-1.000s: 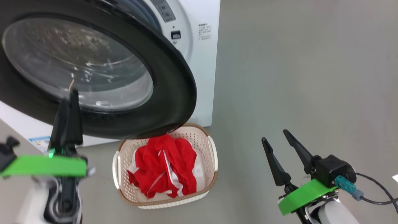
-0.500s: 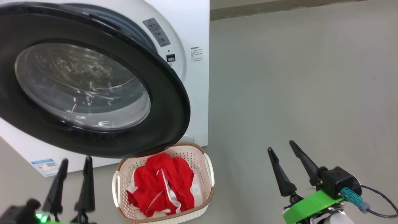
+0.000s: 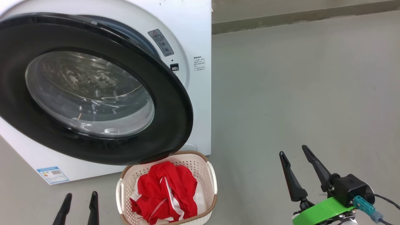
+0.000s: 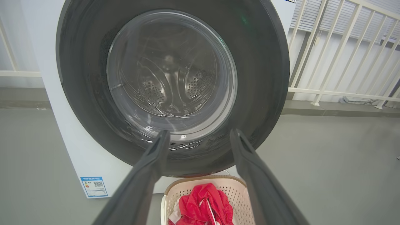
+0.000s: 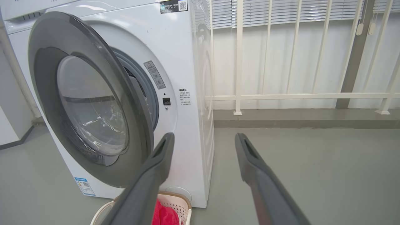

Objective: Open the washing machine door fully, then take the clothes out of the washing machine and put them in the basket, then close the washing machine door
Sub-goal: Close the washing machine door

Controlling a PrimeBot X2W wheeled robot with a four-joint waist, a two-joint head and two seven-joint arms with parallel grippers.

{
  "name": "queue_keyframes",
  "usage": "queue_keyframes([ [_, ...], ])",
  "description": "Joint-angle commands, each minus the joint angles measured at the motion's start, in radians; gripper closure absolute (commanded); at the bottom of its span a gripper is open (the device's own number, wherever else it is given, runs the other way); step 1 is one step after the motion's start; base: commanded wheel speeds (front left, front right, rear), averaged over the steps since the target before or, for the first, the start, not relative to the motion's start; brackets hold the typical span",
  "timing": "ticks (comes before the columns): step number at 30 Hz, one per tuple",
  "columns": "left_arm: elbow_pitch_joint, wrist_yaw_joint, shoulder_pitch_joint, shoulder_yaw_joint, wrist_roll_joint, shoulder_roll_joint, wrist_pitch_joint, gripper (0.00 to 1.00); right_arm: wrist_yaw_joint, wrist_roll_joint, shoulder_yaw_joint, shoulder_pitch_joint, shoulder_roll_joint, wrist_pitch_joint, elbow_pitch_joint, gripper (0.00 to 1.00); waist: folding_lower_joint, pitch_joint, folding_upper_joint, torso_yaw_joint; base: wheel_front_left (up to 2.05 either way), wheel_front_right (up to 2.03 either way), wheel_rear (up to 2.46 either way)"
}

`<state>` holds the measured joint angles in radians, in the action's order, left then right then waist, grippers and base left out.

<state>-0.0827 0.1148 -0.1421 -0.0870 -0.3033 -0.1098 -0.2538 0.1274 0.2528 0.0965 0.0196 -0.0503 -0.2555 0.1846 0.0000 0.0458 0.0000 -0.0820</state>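
The white washing machine [image 3: 200,37] stands at the left with its black-rimmed washing machine door [image 3: 175,118] ajar, swung partway out over the basket. The cream basket [image 3: 213,184] sits on the floor under the door's lower edge, holding the red clothes [image 3: 165,190]. My left gripper [image 3: 80,196] is low at the left, open and empty, facing the door [image 4: 259,78] from a distance and apart from it. My right gripper [image 3: 292,150] hangs open and empty over bare floor to the right of the basket. The steel drum [image 4: 168,81] shows through the glass.
A white railing [image 5: 237,62] and a low kerb [image 3: 297,17] run along the back, right of the machine. Grey floor [image 3: 297,93] stretches out to the right. A blue label [image 3: 52,174] marks the machine's lower front. A cable [image 3: 386,200] trails from my right wrist.
The camera has tilted up, shifting the whole picture. My left gripper has drawn back and down from the door's lower rim. The right gripper stays open in the same pose.
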Motion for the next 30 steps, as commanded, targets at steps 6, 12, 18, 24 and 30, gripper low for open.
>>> queue_keyframes([
  [6, 0.016, 0.009, 0.013, -0.054, 0.047, 0.014, -0.008, 0.00, 0.003, -0.002, 0.015, -0.007, 0.000, -0.006, -0.029, 0.00, 0.0000, 0.003, 0.0000, 0.005, 0.00, 0.00, 0.00],
  [12, 0.011, 0.013, 0.014, -0.067, 0.064, 0.025, -0.008, 0.00, 0.003, 0.000, 0.022, -0.007, 0.000, -0.006, -0.021, 0.00, 0.0000, 0.006, 0.0000, 0.001, 0.00, 0.00, 0.00],
  [18, 0.011, 0.015, 0.015, -0.067, 0.077, 0.034, -0.008, 0.00, 0.003, 0.000, 0.033, -0.004, 0.000, -0.006, -0.011, 0.00, 0.0000, 0.007, 0.0000, -0.003, 0.00, 0.00, 0.00],
  [24, 0.015, 0.015, 0.016, -0.060, 0.094, 0.041, -0.008, 0.00, 0.003, 0.003, 0.045, 0.004, 0.000, -0.006, -0.008, 0.00, 0.0000, 0.002, 0.0000, 0.003, 0.00, 0.00, 0.00],
  [30, 0.019, 0.016, 0.019, -0.049, 0.100, 0.044, -0.008, 0.00, 0.003, -0.007, 0.056, 0.008, 0.000, -0.006, 0.000, 0.33, 0.0000, -0.002, 0.0000, 0.026, 0.00, 0.00, 0.00],
])
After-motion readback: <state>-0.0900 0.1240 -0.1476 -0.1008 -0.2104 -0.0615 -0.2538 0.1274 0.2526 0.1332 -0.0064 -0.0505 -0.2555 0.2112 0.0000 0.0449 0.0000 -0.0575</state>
